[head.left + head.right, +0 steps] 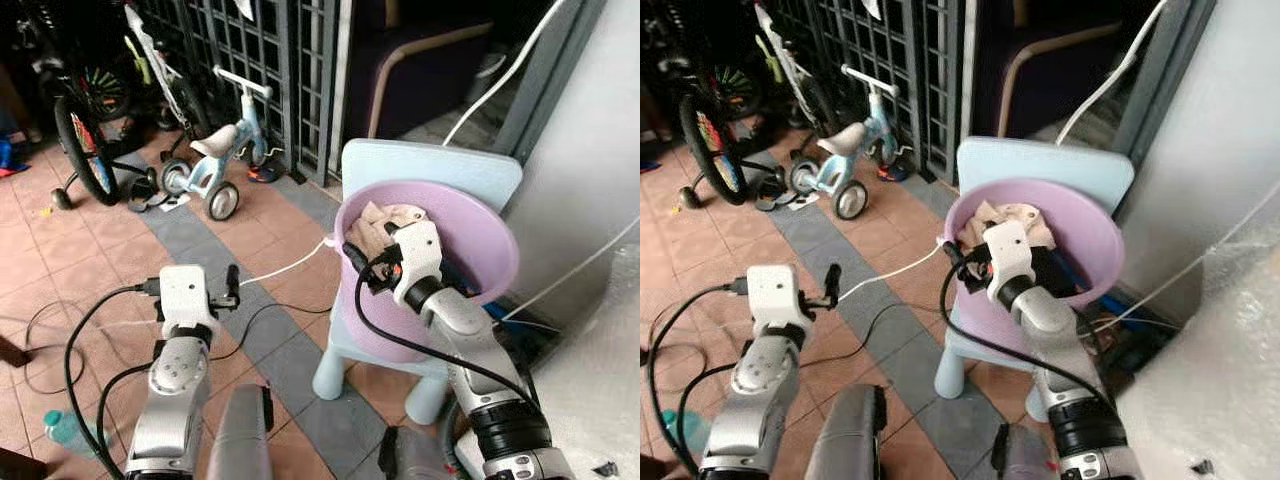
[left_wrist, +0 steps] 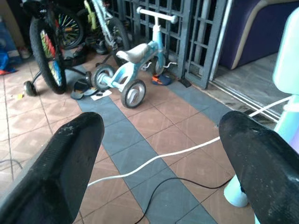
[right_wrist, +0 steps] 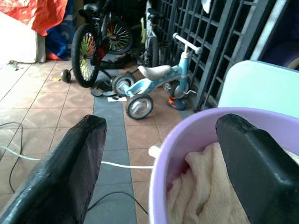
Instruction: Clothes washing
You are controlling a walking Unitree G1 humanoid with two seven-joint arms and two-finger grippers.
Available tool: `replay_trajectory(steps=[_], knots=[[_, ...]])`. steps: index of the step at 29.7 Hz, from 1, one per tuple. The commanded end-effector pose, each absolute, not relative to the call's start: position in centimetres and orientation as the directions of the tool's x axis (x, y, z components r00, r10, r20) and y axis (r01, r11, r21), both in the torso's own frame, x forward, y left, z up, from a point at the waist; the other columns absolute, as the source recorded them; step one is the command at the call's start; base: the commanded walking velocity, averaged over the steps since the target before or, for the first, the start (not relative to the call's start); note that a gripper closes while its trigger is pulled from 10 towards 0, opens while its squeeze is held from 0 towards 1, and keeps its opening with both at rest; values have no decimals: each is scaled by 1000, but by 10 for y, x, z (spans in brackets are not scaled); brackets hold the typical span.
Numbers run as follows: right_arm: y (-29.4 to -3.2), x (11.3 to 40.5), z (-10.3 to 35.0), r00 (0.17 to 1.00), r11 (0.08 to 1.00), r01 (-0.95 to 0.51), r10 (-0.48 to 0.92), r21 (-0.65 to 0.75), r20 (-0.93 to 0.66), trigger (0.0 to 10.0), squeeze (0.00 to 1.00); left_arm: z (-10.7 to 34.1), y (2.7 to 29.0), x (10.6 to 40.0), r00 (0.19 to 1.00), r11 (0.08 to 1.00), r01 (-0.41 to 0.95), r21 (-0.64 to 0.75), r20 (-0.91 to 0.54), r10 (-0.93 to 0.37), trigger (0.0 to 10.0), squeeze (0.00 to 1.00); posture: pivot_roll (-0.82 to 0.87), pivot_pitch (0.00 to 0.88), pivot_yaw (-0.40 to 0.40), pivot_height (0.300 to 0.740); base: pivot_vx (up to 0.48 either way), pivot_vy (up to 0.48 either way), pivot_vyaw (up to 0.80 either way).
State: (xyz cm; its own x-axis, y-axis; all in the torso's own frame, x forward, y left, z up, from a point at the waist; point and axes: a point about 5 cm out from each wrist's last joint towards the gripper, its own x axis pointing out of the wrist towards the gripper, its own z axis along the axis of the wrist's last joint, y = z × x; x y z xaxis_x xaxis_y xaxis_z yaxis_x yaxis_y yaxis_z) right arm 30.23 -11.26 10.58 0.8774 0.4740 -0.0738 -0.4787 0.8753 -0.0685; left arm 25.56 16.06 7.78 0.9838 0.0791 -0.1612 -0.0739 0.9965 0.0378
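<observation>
Our right gripper [image 3: 159,154] is spread wide and holds nothing, its two black fingers [image 3: 60,177] straddling the near rim of the lilac basin [image 1: 490,235]: one finger outside the wall, the other over the cream cloth [image 3: 205,191] heaped inside. From the head views our own white wrist housing hides the fingertips, so we cannot tell whether they touch the rim or the cloth. The basin rests tilted on a pale blue child's chair [image 1: 430,165], and part of the laundry in it is covered by the arm; something dark lies deeper in the basin, too obscured to name. Our left gripper [image 2: 163,154] is also wide open and empty, held out over the tiled floor [image 1: 80,250], well apart from the basin on its left. A white cable [image 2: 154,158] runs across the tiles toward the chair, with black cables [image 1: 60,330] looping nearer us. Farther off stand a small blue tricycle [image 1: 215,165], a bicycle [image 1: 85,140] cut off by the frame edge, and a dark metal grille [image 1: 260,60].
</observation>
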Motion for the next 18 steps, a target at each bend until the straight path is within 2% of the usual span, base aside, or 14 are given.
replay_trajectory(steps=[1, 3, 10, 13, 18], knots=[[-106, 306, 113, 866, 862, -501, 498, -80, -54, 10000, 0, 81, 164, 257, 984, 995, -88, 47, -152, 95, 10000, 0, 38, 15, -43, 634, 375, 0, 0], [-107, 308, 112, 867, 863, -498, 495, -87, -63, 10000, 0, 81, 164, 257, 983, 995, -89, 45, -155, 95, 10000, 0, 38, 19, -44, 647, 352, 0, 0], [-109, 309, 104, 865, 863, -498, 487, -85, -119, 10000, 0, 80, 164, 255, 981, 995, -91, 39, -167, 96, 10000, 0, 41, 28, -47, 647, 332, 0, 0], [-111, 310, 100, 865, 863, -494, 477, -107, -155, 10000, 0, 80, 163, 253, 981, 994, -95, 52, -168, 102, 10000, 0, 45, 35, -50, 647, 0, 0, 0], [-117, 311, 85, 829, 855, -517, 489, -37, -273, 10000, 0, 78, 162, 244, 974, 993, -108, 48, -194, 115, 10000, 0, 64, 70, -57, 647, 0, 0, 0]])
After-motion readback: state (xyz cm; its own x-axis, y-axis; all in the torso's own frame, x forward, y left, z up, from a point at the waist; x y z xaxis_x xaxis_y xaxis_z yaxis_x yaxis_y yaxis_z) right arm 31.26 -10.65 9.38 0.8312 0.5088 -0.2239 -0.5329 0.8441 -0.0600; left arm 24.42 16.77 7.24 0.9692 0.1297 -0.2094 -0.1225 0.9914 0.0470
